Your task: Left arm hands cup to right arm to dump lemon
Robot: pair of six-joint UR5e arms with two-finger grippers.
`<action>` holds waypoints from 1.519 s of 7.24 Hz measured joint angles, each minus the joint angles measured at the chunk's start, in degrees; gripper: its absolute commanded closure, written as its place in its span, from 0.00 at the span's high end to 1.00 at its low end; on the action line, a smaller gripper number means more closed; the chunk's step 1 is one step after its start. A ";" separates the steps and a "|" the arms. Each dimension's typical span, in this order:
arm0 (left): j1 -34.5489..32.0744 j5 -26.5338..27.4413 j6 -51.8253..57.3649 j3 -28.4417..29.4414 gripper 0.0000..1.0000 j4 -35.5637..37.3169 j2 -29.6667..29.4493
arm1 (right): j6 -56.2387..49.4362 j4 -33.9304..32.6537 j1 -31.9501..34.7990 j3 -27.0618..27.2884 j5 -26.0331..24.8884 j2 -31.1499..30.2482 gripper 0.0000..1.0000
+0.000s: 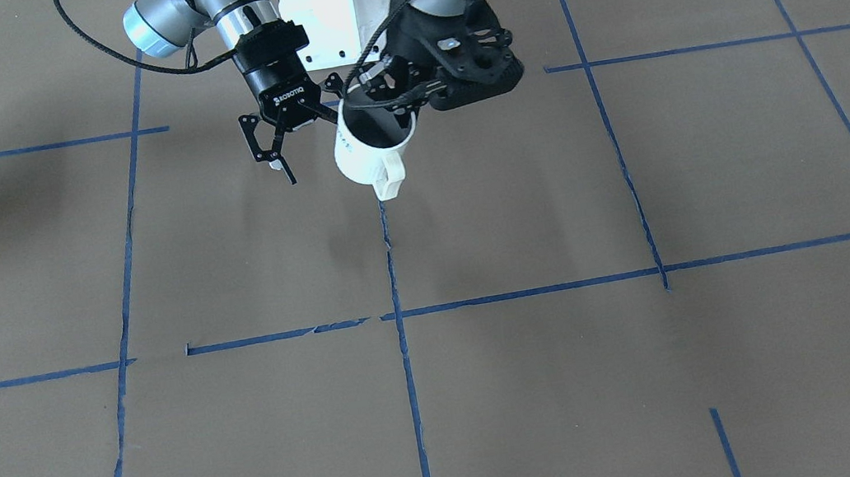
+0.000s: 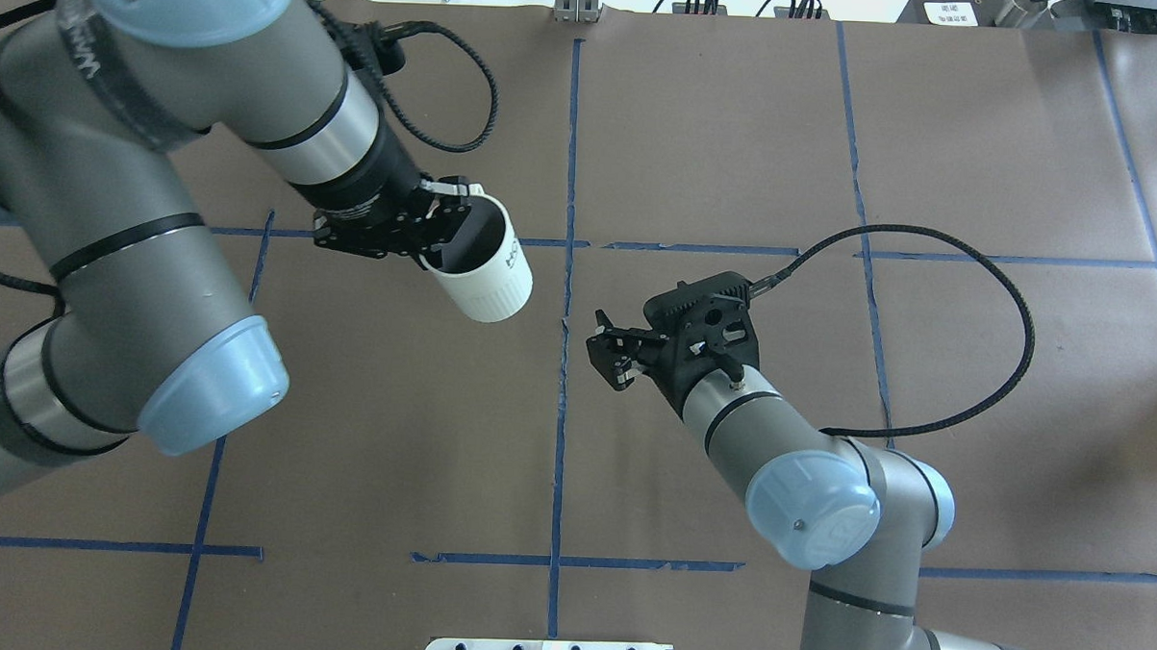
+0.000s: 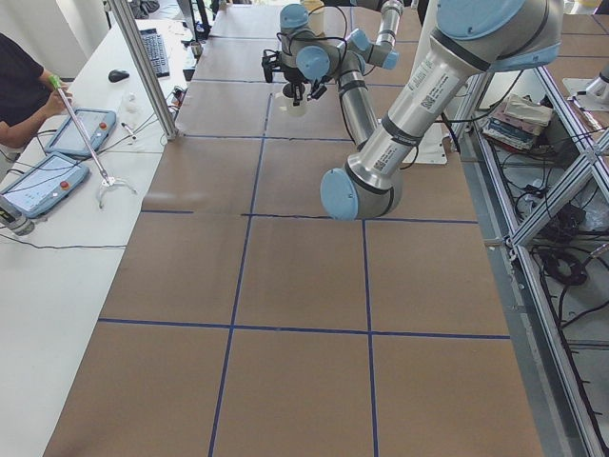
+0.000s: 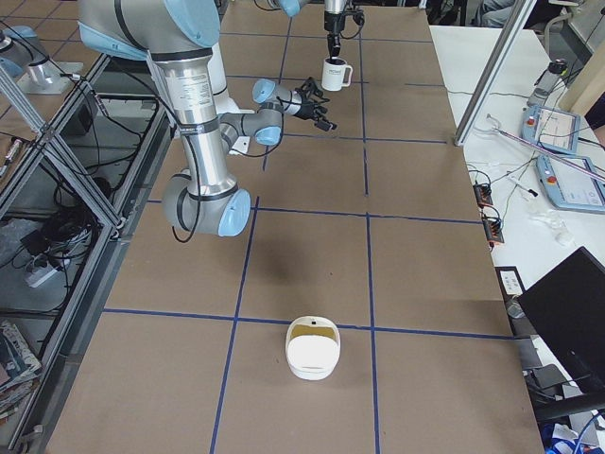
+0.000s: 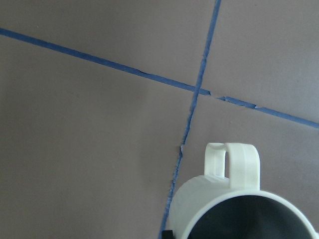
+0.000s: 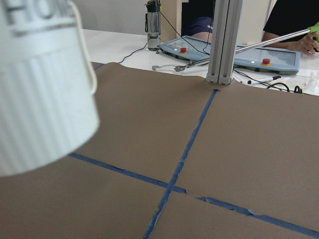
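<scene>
The left claw (image 2: 435, 231) is clenched on the rim of the cup (image 2: 484, 278), which hangs tilted above the counter (image 2: 739, 129) (handle pointing away from the robot). The right claw (image 2: 614, 353) is spread, holding nothing, near the cup but apart from it.

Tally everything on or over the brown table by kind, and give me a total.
Robot arms: 2, the left arm and the right arm
Mug: 1, held up by the left arm
White container: 1, on the table
Total: 4
</scene>
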 measured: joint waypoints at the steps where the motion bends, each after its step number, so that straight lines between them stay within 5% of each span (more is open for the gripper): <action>1: -0.34 1.88 3.21 -1.76 0.00 -5.65 7.26 | -0.09 -0.29 5.25 0.07 8.06 -0.94 1.00; 6: -8.27 6.31 23.64 3.35 0.00 -26.61 33.50 | -8.72 -1.00 37.57 -0.69 53.31 -8.81 1.00; 8: -14.00 -0.68 26.57 13.20 0.00 -37.69 37.34 | -10.02 -1.36 42.41 -0.30 59.97 -11.15 1.00; 11: -18.86 -7.64 29.42 19.21 0.11 -42.58 39.06 | -10.19 -1.37 43.15 0.15 61.06 -12.13 1.00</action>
